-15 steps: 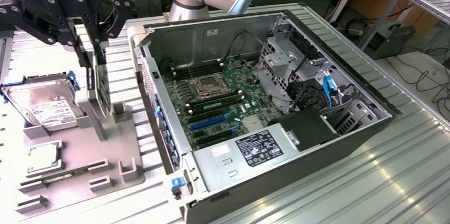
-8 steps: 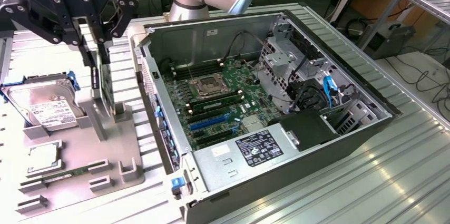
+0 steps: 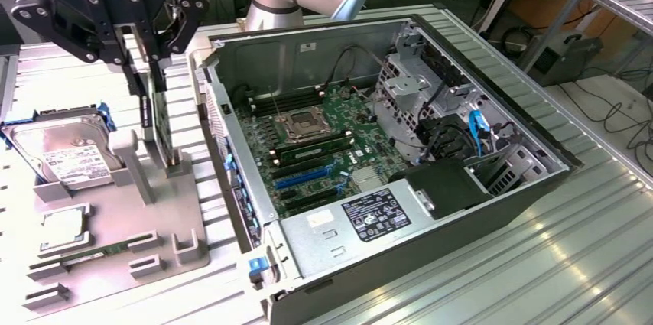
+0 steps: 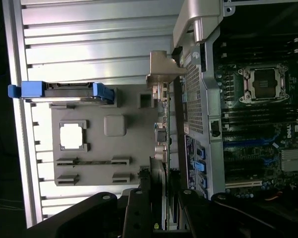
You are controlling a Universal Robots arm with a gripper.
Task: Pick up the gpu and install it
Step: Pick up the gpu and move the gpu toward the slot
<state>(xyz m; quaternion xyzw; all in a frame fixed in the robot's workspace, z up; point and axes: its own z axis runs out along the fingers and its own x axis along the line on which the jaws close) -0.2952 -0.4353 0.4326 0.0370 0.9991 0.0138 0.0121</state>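
The gpu [image 3: 158, 122] is a thin dark card standing on edge over the grey holder tray [image 3: 143, 214], at the exterior view's left. My gripper [image 3: 149, 65] comes down from above and is shut on the card's upper part, one finger on each face. Whether the card's lower edge still rests in the holder slot I cannot tell. In the wrist view the gpu [image 4: 162, 139] is seen edge-on between my fingers [image 4: 143, 196], with its silvery bracket [image 4: 164, 72] at the far end. The open computer case [image 3: 531, 180] lies beside the tray, its motherboard [image 3: 316, 149] and blue slots [image 3: 306, 176] exposed.
On the tray sit a silver hard drive in a blue caddy [image 3: 61, 153], a processor chip [image 3: 63, 229] and a green memory stick [image 3: 97, 252]. The case's side wall [image 3: 219, 149] rises between the tray and the motherboard. A drive cage [image 3: 418, 95] and cables fill the case's far side.
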